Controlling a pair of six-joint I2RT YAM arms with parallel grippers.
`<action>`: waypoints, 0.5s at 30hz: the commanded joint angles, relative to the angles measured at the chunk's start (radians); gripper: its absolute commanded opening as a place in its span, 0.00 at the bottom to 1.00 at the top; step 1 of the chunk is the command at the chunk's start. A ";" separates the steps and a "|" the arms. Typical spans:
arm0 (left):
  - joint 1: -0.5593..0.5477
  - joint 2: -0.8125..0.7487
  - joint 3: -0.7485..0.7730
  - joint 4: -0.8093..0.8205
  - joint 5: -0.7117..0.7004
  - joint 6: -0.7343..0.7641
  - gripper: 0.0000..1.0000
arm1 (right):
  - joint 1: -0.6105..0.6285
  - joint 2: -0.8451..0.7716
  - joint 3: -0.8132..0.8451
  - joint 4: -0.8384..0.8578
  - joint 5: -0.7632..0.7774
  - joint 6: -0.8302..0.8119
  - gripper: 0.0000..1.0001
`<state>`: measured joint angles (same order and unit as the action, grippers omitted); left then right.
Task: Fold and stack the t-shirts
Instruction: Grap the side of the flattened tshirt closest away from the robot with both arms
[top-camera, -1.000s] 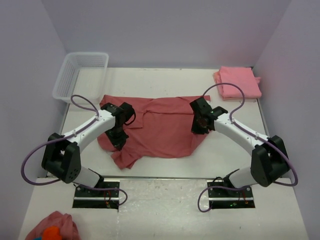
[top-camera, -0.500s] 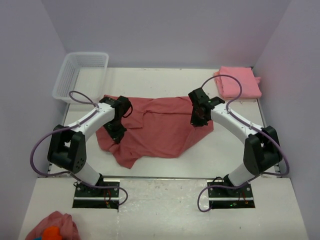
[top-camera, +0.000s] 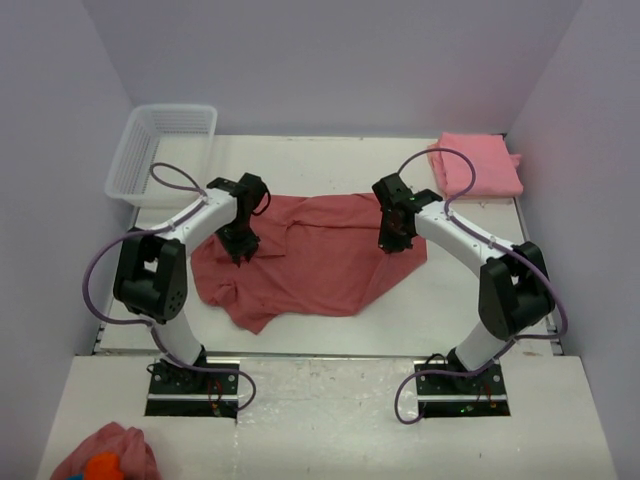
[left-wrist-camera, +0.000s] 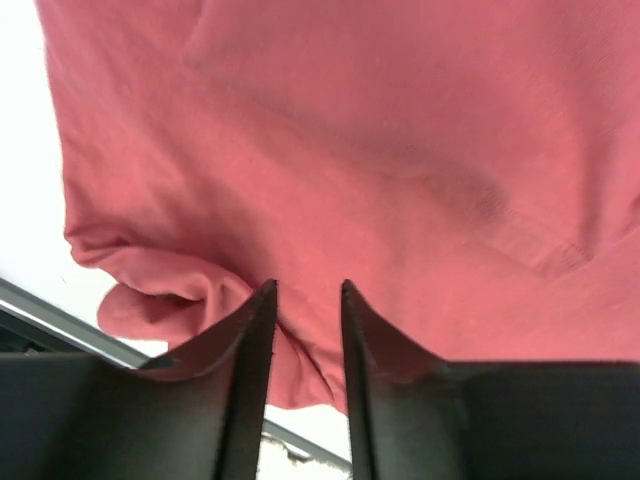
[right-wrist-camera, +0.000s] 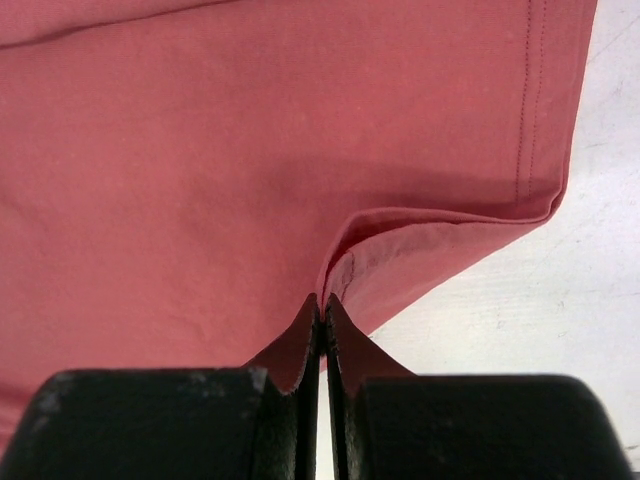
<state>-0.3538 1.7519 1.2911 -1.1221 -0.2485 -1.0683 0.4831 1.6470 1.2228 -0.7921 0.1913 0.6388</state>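
A dusty red t-shirt (top-camera: 310, 255) lies loosely spread across the middle of the table, its left side bunched. My left gripper (top-camera: 240, 246) hovers at the shirt's upper left; in the left wrist view its jaws (left-wrist-camera: 308, 288) stand apart, with a rumpled fold of the shirt (left-wrist-camera: 380, 150) lying in the gap. My right gripper (top-camera: 391, 240) is at the shirt's right edge, shut (right-wrist-camera: 322, 300) on a pinched-up fold of the shirt (right-wrist-camera: 200, 150) near its hem. A second, lighter pink t-shirt (top-camera: 478, 165) sits folded at the back right corner.
A white mesh basket (top-camera: 160, 150) stands at the back left. A small pink cloth lump with an orange patch (top-camera: 105, 455) lies on the near shelf at the bottom left. Bare white table (top-camera: 330, 160) shows behind the shirt and to its right (right-wrist-camera: 560, 320).
Both arms have swung toward the far side, pulling the red shirt back a little. The left jaws, shut a moment ago, now stand apart.
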 joint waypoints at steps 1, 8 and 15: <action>0.006 -0.055 0.042 0.013 -0.101 0.033 0.35 | -0.005 0.002 0.018 0.017 0.000 -0.014 0.00; -0.002 -0.175 -0.042 -0.025 -0.117 -0.021 0.56 | -0.005 0.002 0.037 0.014 -0.006 -0.024 0.00; -0.002 -0.363 -0.219 0.082 0.055 -0.134 0.61 | -0.005 -0.012 0.018 0.024 -0.010 -0.036 0.00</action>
<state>-0.3546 1.4479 1.1156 -1.1004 -0.2661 -1.1275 0.4831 1.6489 1.2228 -0.7895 0.1898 0.6201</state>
